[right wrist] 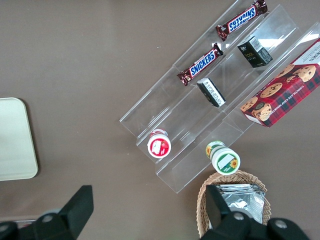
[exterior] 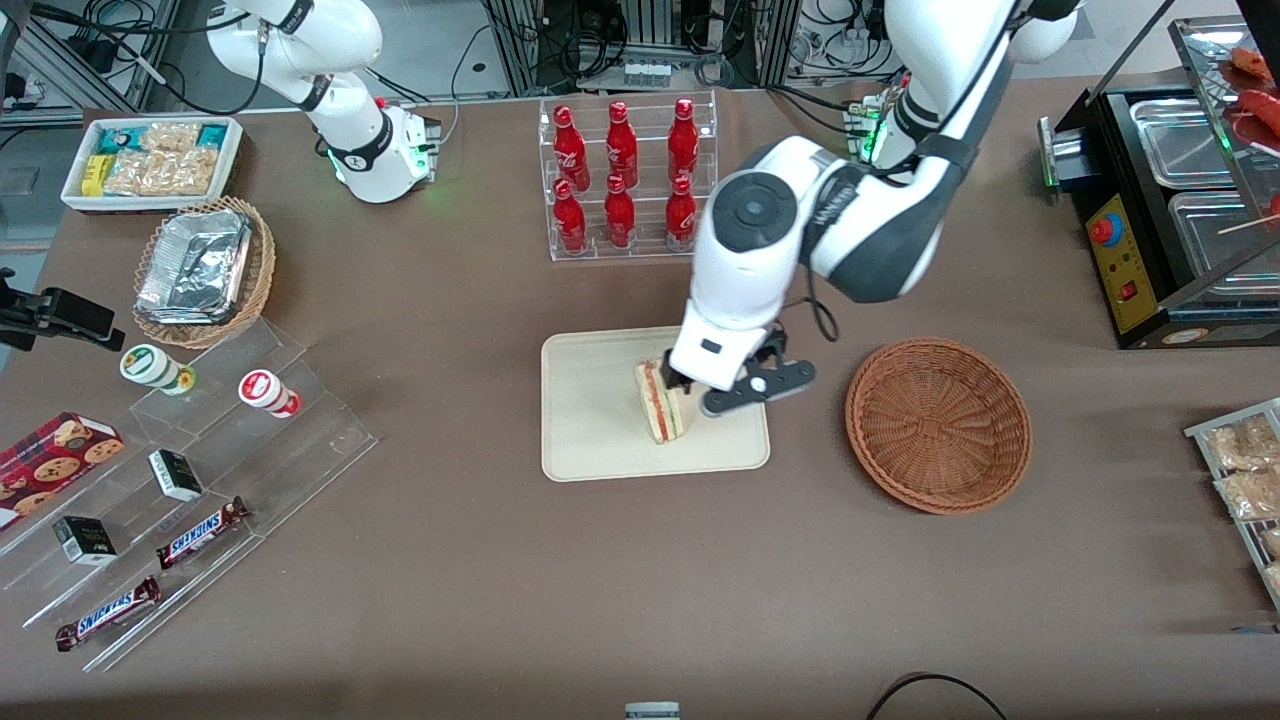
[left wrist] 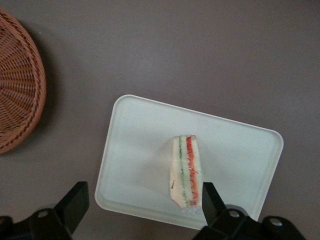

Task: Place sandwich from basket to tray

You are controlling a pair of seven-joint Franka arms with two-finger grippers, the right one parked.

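stands on edge on the tray (exterior: 600, 440), the sandwich (exterior: 660, 402), filling stripes up, long axis running from the front camera toward the bottles (exterior: 625, 175). hangs spread wide high above it, the gripper (left wrist: 142, 205), one finger (left wrist: 209, 200) seemingly close beside the wedge's end, the other well apart. lies empty toward the working arm's end, the basket (exterior: 938, 424). probably only a straight lift remains.

a matte brown surface (exterior: 450, 600) spreads wide around the jaws, which hang high above its middle. farther from the front camera than the jaws, its edge meets a pale grey floor (exterior: 410, 40) crowded with metal frames (exterior: 650, 25) and black cables (exterior: 590, 45). the light is even.
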